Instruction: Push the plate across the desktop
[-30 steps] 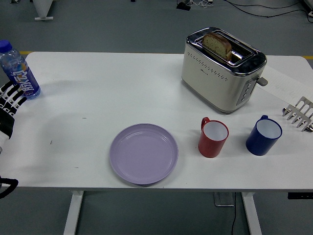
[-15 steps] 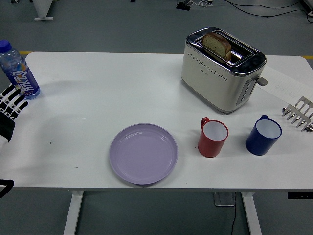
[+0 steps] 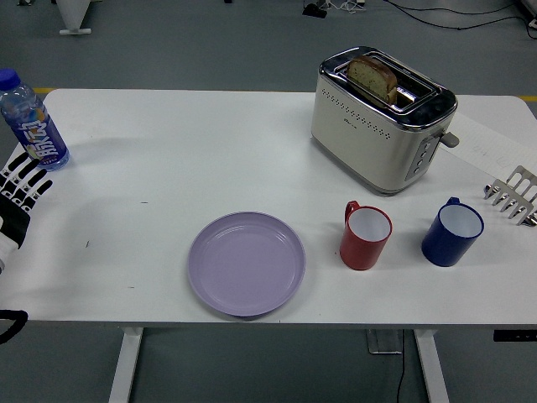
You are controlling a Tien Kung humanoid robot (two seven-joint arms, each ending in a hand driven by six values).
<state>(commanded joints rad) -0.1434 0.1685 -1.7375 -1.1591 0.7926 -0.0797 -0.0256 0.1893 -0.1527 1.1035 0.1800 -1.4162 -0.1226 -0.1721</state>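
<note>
A round lilac plate lies flat near the table's front edge, a little left of centre. My left hand shows at the far left edge, black with white markings, its fingers spread and holding nothing. It hovers just below a water bottle and well to the left of the plate. My right hand is out of view.
A water bottle with a blue cap stands at the back left. A cream toaster holding a bread slice sits at the back right. A red mug and a blue mug stand right of the plate.
My left hand has drifted slightly down and toward the table's near side at the left edge. The plate and the other items have not moved.
</note>
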